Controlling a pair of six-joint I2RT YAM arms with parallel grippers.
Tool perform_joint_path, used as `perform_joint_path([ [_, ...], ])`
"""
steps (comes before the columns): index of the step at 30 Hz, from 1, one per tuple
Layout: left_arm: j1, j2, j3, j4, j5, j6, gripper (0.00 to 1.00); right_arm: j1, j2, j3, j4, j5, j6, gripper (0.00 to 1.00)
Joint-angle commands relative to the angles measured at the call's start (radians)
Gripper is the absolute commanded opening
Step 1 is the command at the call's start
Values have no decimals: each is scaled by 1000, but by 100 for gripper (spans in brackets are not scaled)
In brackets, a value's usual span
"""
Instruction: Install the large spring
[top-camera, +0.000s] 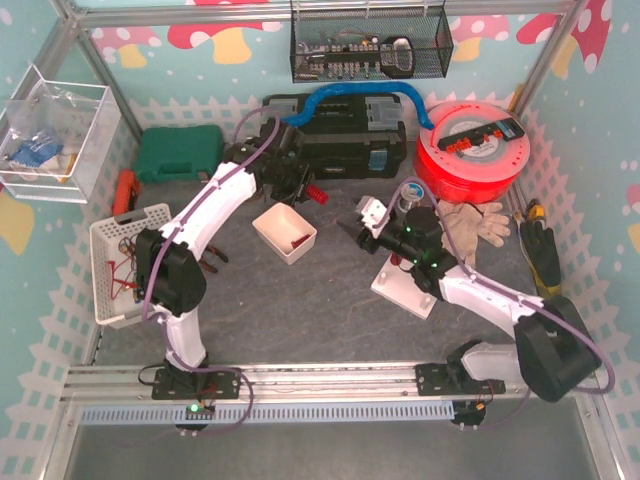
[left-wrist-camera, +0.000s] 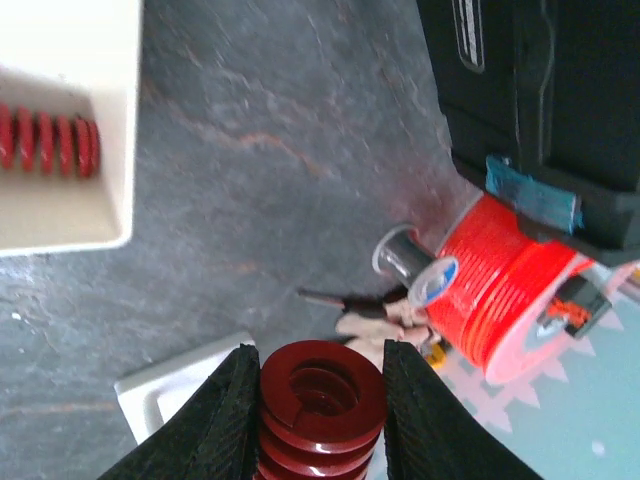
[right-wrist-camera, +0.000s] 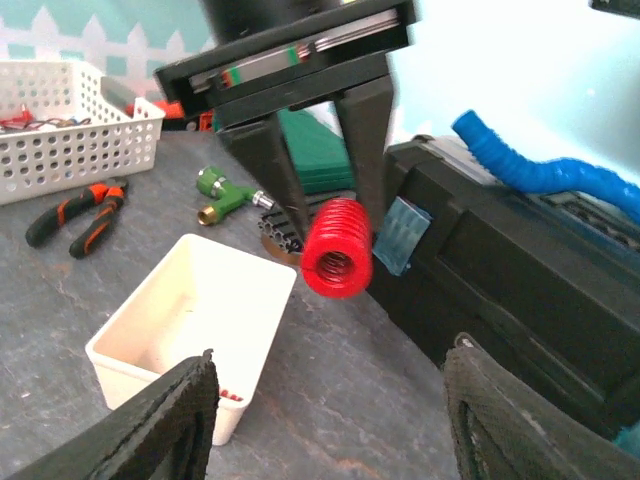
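Observation:
My left gripper (top-camera: 305, 190) is shut on the large red spring (top-camera: 314, 195), held in the air just beyond the white bin (top-camera: 284, 233). In the left wrist view the spring (left-wrist-camera: 322, 400) sits between my two black fingers (left-wrist-camera: 215, 420). The right wrist view shows the spring (right-wrist-camera: 337, 246) end-on, clamped by the left gripper (right-wrist-camera: 330, 170). My right gripper (top-camera: 352, 232) is open and empty, facing the spring from the right, its fingers (right-wrist-camera: 160, 425) wide apart. A smaller red spring (left-wrist-camera: 47, 142) lies in the bin. A white base plate (top-camera: 405, 289) lies under the right arm.
A black toolbox (top-camera: 345, 135) with a blue hose (top-camera: 350, 95) stands at the back, a red spool (top-camera: 470, 150) to its right, work gloves (top-camera: 478, 222) beside it. A white basket (top-camera: 125, 260) and pliers (right-wrist-camera: 75, 212) are at the left. A green fitting (right-wrist-camera: 222, 190) lies near the bin.

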Motion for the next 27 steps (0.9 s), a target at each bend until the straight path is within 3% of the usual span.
perform_joint_path([
  [1, -9, 20, 51, 18, 102, -15, 5, 31, 85, 42, 138, 3, -96, 58],
  [8, -12, -5, 41, 20, 155, -10, 5, 34, 197, 66, 297, 91, -40, 56],
  [22, 0, -24, -2, 55, 208, 19, 5, 55, 338, 183, 273, 44, -58, 60],
  [27, 10, -32, -17, 54, 207, 26, 4, 76, 348, 189, 269, 12, -78, 68],
])
